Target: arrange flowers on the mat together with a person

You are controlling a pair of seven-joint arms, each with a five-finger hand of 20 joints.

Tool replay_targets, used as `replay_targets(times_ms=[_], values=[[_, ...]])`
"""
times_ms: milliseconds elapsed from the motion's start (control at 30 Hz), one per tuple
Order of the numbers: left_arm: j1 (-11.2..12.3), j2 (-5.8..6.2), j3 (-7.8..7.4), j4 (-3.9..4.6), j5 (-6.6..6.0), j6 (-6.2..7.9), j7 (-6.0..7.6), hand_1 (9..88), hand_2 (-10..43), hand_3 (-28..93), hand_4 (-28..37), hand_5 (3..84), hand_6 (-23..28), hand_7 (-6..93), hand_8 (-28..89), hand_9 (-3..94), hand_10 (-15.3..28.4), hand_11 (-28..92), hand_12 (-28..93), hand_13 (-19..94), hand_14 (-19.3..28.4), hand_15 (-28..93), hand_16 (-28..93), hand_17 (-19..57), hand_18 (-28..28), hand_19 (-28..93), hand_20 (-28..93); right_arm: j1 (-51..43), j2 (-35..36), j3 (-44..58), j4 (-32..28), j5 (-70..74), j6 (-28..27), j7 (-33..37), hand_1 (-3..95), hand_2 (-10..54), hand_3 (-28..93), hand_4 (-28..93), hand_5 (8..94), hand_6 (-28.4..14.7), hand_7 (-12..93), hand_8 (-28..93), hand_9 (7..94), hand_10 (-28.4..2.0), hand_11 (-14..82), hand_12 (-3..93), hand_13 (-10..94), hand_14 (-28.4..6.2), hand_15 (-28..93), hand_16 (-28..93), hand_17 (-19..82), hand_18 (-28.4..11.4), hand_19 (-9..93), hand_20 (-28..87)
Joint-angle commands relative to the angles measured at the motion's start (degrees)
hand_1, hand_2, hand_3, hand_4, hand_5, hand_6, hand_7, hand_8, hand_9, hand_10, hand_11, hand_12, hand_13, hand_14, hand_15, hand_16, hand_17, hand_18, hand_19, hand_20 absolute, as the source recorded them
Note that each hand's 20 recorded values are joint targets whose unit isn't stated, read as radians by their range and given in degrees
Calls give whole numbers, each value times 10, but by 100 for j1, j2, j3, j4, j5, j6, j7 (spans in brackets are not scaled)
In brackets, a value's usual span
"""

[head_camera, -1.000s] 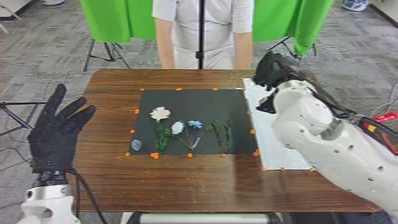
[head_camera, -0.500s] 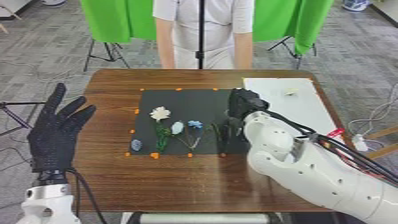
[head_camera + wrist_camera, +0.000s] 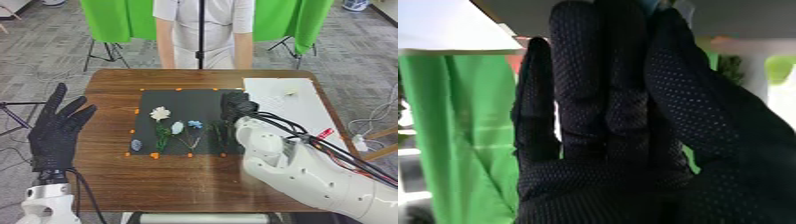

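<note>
Item: my right hand (image 3: 238, 106), over the right part of the mat (image 3: 191, 100); fingers nearly straight, thumb close beside them, a narrow spread. Item: pale bluish piece (image 3: 680, 7) by my fingertips, mostly hidden or cut off; whether I hold it, I cannot tell. Item: green sprigs (image 3: 218, 136), just left of my hand, dark on dark, their ends hard to make out. Item: blue flower (image 3: 195, 124), left of the sprigs; beside it, a pale oval bloom (image 3: 178, 127), kind unclear. Item: white flower (image 3: 160, 113), farther left. Item: grey-blue oval (image 3: 136, 145), farthest left of these. Item: small pale bloom (image 3: 290, 92) on the white sheet (image 3: 306, 107), right of my hand, details too small to tell.
</note>
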Motion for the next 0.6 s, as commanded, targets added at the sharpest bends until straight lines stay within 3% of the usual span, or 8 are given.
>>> replay_targets(times_ms=[33,133,267,600], values=[[18,-79,1,-6,8,12,-87,222,78,733,-266,292,41,121,-96,356,173,223,110,307,231,437,-56,-46,261,594,30,22,-66,-114,-20,-259,-107,-63,496,-95,682,-283,693,12,222,-67,739,-117,262,254,659,-94,573,145,227,-171,743,140],[31,-75,5,-4,-2,18,-87,223,78,733,-265,293,42,121,-95,355,173,223,111,306,232,437,-57,-46,262,594,30,-1,-54,-93,-54,-268,-66,-50,443,-95,733,-282,652,8,198,-134,685,-140,314,185,627,-106,590,126,213,-177,730,147],[50,-124,-19,-17,8,19,-129,222,78,734,-263,294,43,120,-95,355,173,223,111,306,233,438,-58,-47,262,595,30,-91,-50,61,-131,-331,-187,-94,413,-95,738,-282,608,-6,194,-152,644,-155,305,175,597,-120,597,122,194,-186,718,146],[118,-77,-13,-45,-28,83,-95,224,77,735,-260,295,44,118,-93,355,173,223,112,305,234,438,-57,-49,264,596,27,-299,18,475,-550,-128,-445,-177,380,-95,718,-276,576,-20,166,-141,645,-163,329,180,602,-124,674,130,200,-203,730,172]])
